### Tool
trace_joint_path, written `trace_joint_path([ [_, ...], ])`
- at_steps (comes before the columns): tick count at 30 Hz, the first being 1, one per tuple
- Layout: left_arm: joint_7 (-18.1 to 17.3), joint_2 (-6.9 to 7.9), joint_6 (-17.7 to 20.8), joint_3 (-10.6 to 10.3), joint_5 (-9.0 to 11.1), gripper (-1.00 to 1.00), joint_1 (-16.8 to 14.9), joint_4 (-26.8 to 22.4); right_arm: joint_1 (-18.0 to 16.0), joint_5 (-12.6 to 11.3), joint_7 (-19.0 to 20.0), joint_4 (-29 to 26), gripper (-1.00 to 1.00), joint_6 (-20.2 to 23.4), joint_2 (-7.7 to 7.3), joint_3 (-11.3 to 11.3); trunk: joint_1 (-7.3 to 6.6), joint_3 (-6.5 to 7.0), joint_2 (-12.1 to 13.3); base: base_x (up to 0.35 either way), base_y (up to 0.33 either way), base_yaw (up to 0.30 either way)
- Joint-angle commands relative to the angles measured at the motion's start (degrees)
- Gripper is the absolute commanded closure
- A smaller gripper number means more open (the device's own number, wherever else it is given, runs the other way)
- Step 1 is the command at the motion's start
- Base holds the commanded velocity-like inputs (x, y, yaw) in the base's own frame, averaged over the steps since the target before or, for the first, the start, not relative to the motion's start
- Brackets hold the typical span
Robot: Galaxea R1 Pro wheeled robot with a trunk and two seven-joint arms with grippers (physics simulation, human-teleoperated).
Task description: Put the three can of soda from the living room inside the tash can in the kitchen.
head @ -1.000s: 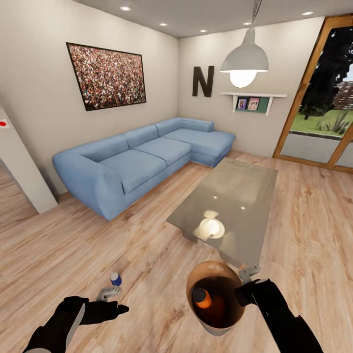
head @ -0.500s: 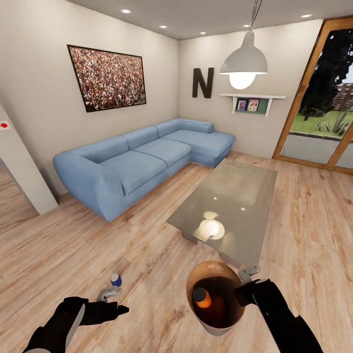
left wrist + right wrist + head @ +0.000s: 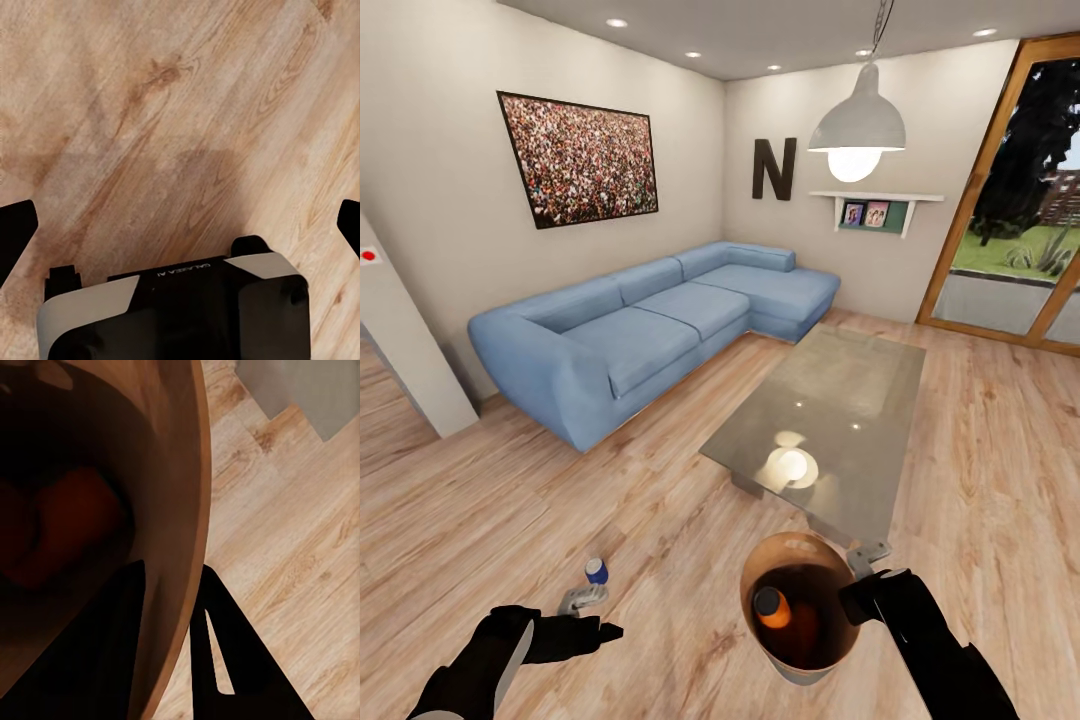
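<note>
One orange can of soda (image 3: 767,606) lies inside the tash can (image 3: 797,660), which the right gripper (image 3: 857,590) holds above the plank floor (image 3: 660,500) of the living room; in the right wrist view its dark fingers (image 3: 217,660) straddle the bin's copper-brown wall, one inside and one outside, pinched onto the rim. A blue can of soda (image 3: 596,570) sits at the tip of the left gripper (image 3: 582,598), upright on the floor, not held between its open fingers. Collection appears to be the step in hand, with a third can not yet gathered. Next, I judge, the left arm must reach the blue can and grasp it, keeping the bin level. Behind stand the blue sofa (image 3: 650,330) and the glass table (image 3: 830,420).
</note>
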Motion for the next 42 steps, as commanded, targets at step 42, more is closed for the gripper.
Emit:
trace_joint_path([
  [42, -0.1, -0.06, 0.0, -0.09, 0.0, -1.0, 0.0, 0.04, -0.02, -0.59, 0.08, -0.01, 1.0, 0.05, 0.08, 0.09, 8.12, -4.71, -14.85, 0.0, 0.0, 0.0],
])
